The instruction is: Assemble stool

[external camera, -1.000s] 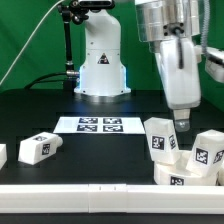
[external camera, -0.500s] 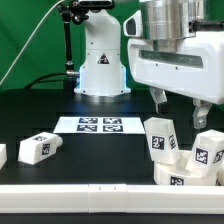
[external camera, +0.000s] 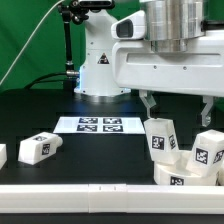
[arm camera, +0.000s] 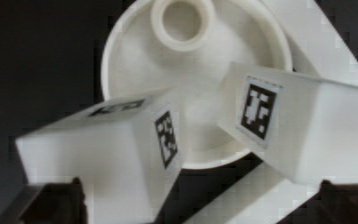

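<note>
Reach step: the gripper (external camera: 180, 107) hovers over the stool parts, holding nothing.
Its fingers (external camera: 149, 102) stand wide apart above the seat (arm camera: 158, 80), which lies to the exterior view's right of the marker board (external camera: 98, 124). There is one seat and three legs: the upright leg (external camera: 160, 135) and second leg (external camera: 207, 152) at the seat, the third leg (external camera: 40, 148) to the board's left. The next move probably calls for lowering the fingers around one leg.

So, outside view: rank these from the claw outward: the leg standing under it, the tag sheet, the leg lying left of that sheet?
1. Standing leg, under the open claw.
2. Marker board, mid-table.
3. Lying leg, exterior view's left.
</note>
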### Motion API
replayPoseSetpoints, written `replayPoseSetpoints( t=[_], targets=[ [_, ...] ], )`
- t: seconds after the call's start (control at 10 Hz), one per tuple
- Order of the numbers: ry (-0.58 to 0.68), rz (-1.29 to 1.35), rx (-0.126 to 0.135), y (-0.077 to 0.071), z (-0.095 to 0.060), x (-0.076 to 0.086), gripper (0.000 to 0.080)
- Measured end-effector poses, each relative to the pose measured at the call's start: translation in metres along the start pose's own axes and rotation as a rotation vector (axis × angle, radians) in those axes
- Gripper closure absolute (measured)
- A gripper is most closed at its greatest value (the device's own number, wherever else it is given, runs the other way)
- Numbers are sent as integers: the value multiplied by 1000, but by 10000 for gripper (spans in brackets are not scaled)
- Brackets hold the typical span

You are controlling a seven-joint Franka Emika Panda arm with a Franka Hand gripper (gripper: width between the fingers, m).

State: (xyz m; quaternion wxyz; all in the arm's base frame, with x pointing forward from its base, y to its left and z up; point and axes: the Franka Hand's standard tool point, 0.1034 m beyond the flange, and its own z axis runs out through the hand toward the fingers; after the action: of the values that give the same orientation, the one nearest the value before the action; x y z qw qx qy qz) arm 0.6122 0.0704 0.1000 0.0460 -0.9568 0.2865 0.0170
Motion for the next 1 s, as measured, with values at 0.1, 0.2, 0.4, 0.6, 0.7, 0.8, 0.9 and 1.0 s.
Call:
replayPoseSetpoints(
  t=[0.1,0.2,0.4,0.6,0.7,0.8,0.9,1.0],
  targets=[
    [2,-97,-4,-1,1,-1,150],
    [16,-244,-7,-3,1,-1,150],
    [15,-399,-9,-3,1,-1,150],
    [16,-526,-18,-1,1,0,150],
    [16,-564,-19,0,1,1,150],
    [24,-673,-30,0,2,1,150],
    [28,-768,-36,0,3,1,150],
    [22,-939,-49,3,4,1,150]
  ],
)
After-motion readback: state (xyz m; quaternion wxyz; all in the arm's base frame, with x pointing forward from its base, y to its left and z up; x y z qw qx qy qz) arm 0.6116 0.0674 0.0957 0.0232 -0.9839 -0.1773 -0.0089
